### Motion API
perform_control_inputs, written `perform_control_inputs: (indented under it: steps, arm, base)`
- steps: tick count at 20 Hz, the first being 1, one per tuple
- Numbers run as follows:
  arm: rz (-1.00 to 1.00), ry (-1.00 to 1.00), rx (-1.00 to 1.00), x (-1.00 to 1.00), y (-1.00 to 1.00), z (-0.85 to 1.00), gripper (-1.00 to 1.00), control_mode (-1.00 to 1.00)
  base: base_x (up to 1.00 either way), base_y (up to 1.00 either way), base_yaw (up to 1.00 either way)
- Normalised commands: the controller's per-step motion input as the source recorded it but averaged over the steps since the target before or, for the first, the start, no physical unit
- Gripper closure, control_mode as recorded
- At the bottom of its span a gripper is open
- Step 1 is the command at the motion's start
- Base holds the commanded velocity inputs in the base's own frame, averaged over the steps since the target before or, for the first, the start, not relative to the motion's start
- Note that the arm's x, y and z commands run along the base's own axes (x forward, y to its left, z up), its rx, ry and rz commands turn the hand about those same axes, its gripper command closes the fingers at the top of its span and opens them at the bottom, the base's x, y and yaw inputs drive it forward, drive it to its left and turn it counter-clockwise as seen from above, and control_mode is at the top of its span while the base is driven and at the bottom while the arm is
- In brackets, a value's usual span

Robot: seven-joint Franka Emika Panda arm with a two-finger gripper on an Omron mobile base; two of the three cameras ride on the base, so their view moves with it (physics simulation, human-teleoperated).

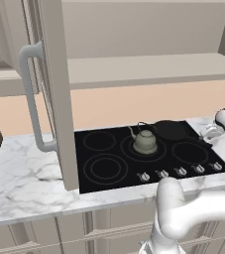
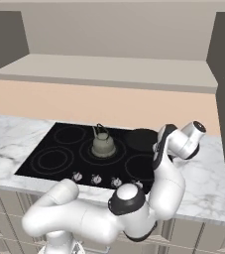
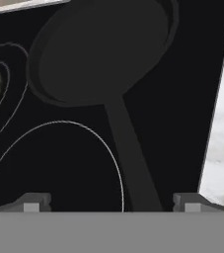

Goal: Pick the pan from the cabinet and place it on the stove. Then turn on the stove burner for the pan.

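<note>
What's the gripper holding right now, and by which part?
Nothing. The gripper is open, its fingertips standing wide on either side of the pan handle, clear of it. The pan rests on the stove.

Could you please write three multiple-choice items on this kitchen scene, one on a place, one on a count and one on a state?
1. Where does the pan sit?
A. on the back right of the stove
B. on the cabinet shelf
C. on the marble counter

2. How many silver knobs line the front edge of the stove?
A. three
B. five
C. seven

3. How does the gripper stand?
A. shut on the kettle
B. shut on the pan's handle
C. open, with the pan's handle lying between its fingertips

Answers:
1 A, the black pan lies on the glass behind and to the right of the kettle.
2 B, the left base view shows five knobs in a row.
3 C, the hand view shows both tips set wide apart, clear of the handle.
</note>
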Motion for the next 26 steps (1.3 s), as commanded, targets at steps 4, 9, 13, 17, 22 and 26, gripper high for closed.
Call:
perform_control_inputs:
  steps: [4,9,13,17,22,26]
  arm:
    - [-0.07,0.00,-0.05,-0.20,0.20,0.16,-1.00,-1.00]
    - [-0.10,0.02,-0.05,-0.27,0.26,0.04,-1.00,-1.00]
    - [-0.13,0.05,-0.04,-0.42,0.23,0.00,-1.00,-1.00]
    - [-0.16,0.07,-0.05,-0.52,0.25,0.00,-1.00,-1.00]
    - [-0.18,0.06,-0.09,-0.48,0.25,0.00,-1.00,-1.00]
    - [-0.17,0.09,-0.12,-0.39,0.35,0.00,-1.00,-1.00]
  base:
    - [0.00,0.00,0.00]
    - [0.00,0.00,0.00]
    - [0.00,0.00,0.00]
    - [0.00,0.00,0.00]
    - [0.00,0.00,0.00]
    - [0.00,0.00,0.00]
